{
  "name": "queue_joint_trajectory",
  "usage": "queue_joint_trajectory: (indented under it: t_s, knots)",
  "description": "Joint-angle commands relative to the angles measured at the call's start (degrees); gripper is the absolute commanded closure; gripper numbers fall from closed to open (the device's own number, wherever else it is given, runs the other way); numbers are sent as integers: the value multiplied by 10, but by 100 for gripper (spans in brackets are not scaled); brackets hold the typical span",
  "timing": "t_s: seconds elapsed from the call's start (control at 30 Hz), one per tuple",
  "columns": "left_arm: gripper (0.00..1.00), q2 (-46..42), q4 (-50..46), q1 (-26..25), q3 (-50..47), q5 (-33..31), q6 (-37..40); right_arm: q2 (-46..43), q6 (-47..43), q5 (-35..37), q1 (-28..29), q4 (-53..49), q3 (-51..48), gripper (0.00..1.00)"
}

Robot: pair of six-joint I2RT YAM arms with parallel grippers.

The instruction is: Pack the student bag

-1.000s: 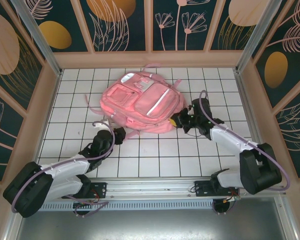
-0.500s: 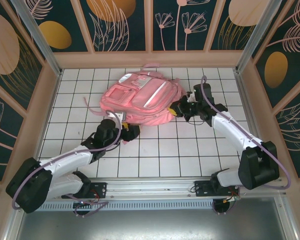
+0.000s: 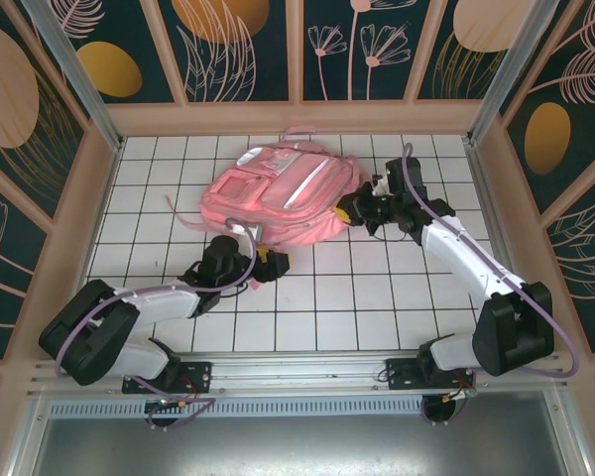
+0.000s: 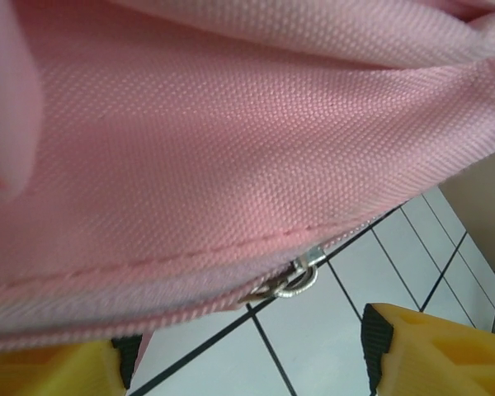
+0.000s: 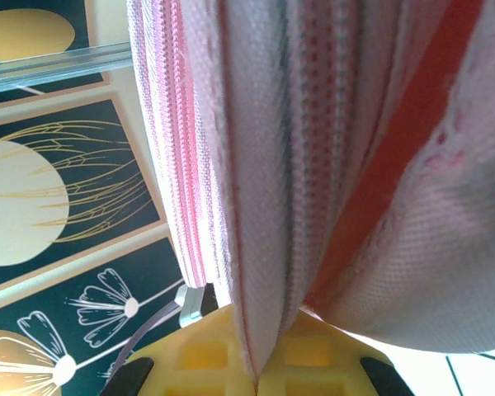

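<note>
The student bag (image 3: 278,193), a large pink backpack with white stripes, lies at the back middle of the tiled table. My right gripper (image 3: 349,210) is at the bag's right edge, and in the right wrist view it (image 5: 257,375) is shut on a fold of the bag's fabric (image 5: 297,165) beside a pink zipper (image 5: 181,165). My left gripper (image 3: 268,264) sits at the bag's near edge. In the left wrist view it (image 4: 246,363) is open, its yellow fingers (image 4: 433,351) wide apart under the pink fabric (image 4: 231,140). A metal zipper pull (image 4: 295,282) hangs between them.
Loose pink straps (image 3: 183,213) trail off the bag's left side onto the white tiles (image 3: 337,297). Decorated enclosure walls (image 3: 69,198) ring the table. The right wall (image 3: 516,198) stands close behind the right arm.
The left gripper has swung right and now sits under the bag's near edge. The right gripper has moved slightly farther back with the fabric in it, and the bag has shifted with it.
</note>
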Motion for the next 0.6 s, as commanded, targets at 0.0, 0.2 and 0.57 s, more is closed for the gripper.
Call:
queue_joint_trajectory:
  t_s: [0.0, 0.2, 0.57]
  knots:
    - [28, 28, 92, 7, -1, 12, -14, -51, 18, -39, -5, 81, 22, 100]
    - [35, 35, 127, 17, 4, 24, -34, -58, 22, -35, -1, 85, 13, 100]
    - [86, -15, 87, 17, -20, 2, -17, -42, 10, -27, 4, 96, -4, 100]
